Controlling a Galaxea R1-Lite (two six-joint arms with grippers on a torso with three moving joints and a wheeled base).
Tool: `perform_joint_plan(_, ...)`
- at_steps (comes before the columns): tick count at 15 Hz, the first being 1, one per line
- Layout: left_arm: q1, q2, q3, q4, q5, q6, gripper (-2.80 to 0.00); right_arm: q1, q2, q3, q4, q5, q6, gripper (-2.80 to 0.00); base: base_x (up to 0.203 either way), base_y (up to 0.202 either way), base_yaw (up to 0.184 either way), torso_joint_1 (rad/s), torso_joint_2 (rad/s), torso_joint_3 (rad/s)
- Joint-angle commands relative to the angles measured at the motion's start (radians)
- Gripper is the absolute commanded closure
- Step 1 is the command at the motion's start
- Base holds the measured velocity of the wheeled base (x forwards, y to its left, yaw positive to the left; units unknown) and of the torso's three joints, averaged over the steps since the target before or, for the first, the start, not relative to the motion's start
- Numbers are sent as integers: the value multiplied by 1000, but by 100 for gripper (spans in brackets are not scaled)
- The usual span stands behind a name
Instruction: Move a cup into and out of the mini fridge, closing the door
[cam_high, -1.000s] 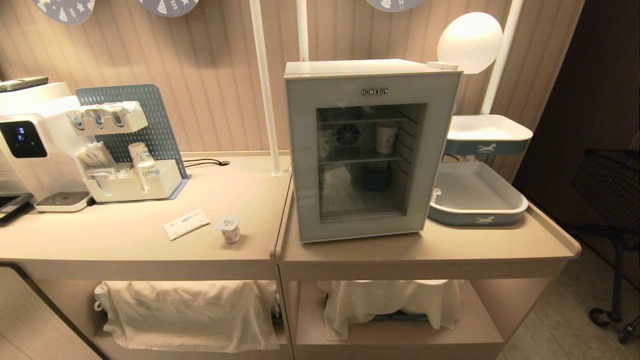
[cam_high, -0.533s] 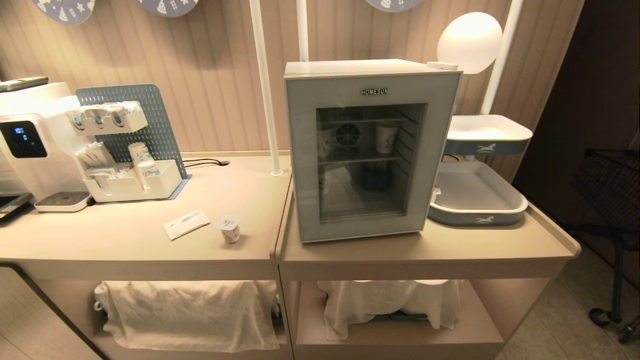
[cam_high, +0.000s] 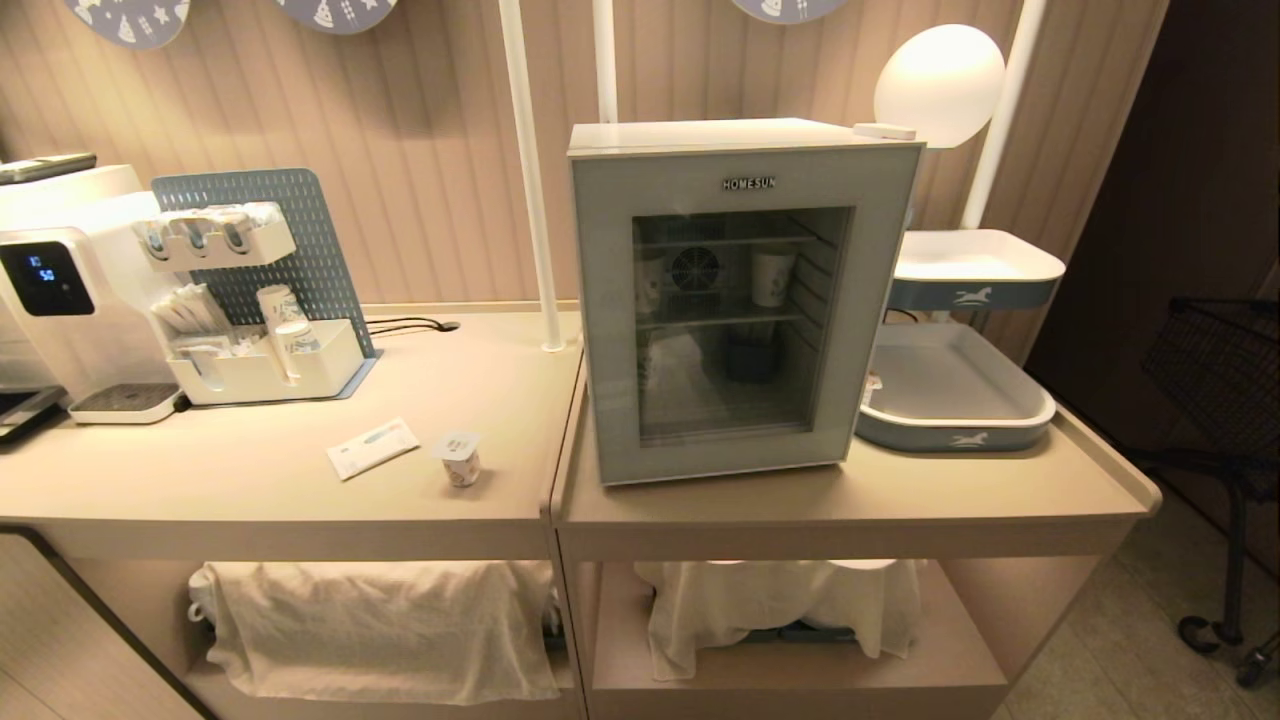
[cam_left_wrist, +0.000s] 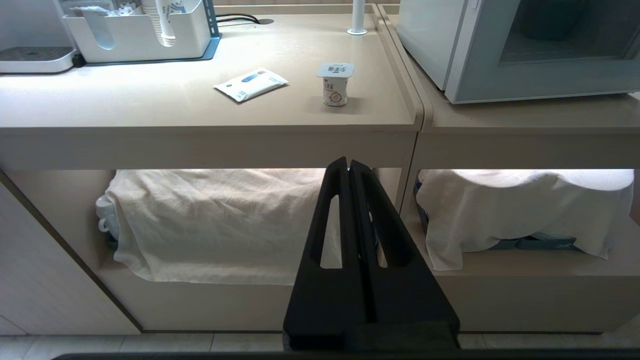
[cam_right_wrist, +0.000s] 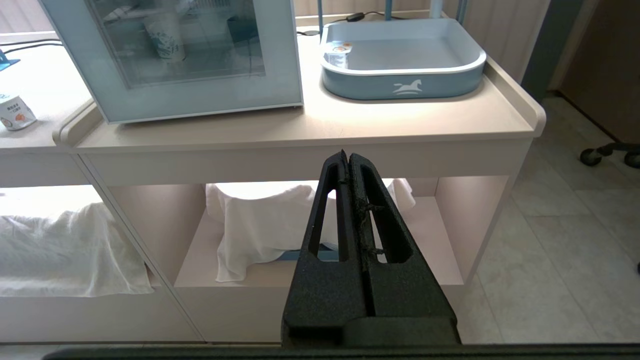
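- Both claws low in front of the desk (cam_high: 300, 500), below its top: left claw (cam_left_wrist: 349, 165) fingers pressed together, right claw (cam_right_wrist: 346, 156) likewise, nothing held.
- cup (cam_high: 459, 459) upright on the desk, near front edge, beside a flat packet (cam_high: 372, 447).
- mini fridge (cam_high: 740, 140) further right, door (cam_high: 610, 330) closed, paper cup (cam_high: 772, 275) on a shelf inside.

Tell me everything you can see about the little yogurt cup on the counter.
The small white plastic yogurt cup is a short tapered pot with a flat foil lid, printed on top, and an orange-toned label. It looks sealed and stands upright on the beige counter, near its front edge, between a flat white sachet and the white glass-door mini fridge. Nothing else touches it.
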Motion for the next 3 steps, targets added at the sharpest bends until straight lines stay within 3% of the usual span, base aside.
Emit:
perform_joint_plan(1,0,0,0,0,0,0,0,0,2,-1,1,0,3,0,0,0,0,0,0,0)
perform_joint_plan(3,0,0,0,0,0,0,0,0,2,-1,1,0,3,0,0,0,0,0,0,0)
